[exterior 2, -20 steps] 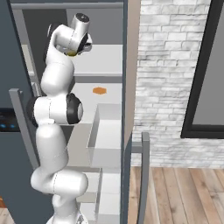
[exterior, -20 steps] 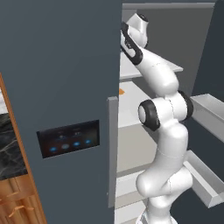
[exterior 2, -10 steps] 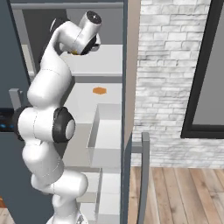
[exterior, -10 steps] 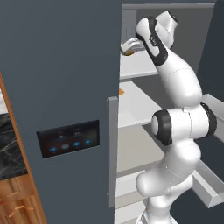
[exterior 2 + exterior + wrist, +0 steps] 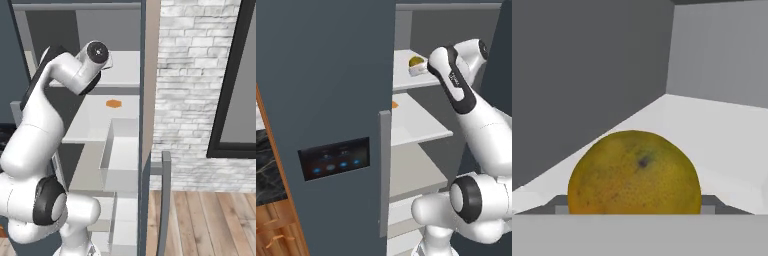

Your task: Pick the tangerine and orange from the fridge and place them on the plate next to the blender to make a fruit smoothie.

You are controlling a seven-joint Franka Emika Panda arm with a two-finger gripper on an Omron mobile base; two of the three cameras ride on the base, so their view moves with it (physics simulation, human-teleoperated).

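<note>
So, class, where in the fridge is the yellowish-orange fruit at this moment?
The fruit is held in the gripper at the fridge's upper shelf, near its front edge in the left base view, one shelf above a small orange piece; in the hand view it looms directly ahead.

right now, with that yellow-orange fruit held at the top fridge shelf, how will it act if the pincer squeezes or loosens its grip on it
The fruit looks round, so loosening the grip would probably let it roll across the flat pale shelf. Its dimpled rind suggests a firm skin with some grip, so likely not slippery. The curved sides mean an off-centre squeeze could pop it out.
</note>
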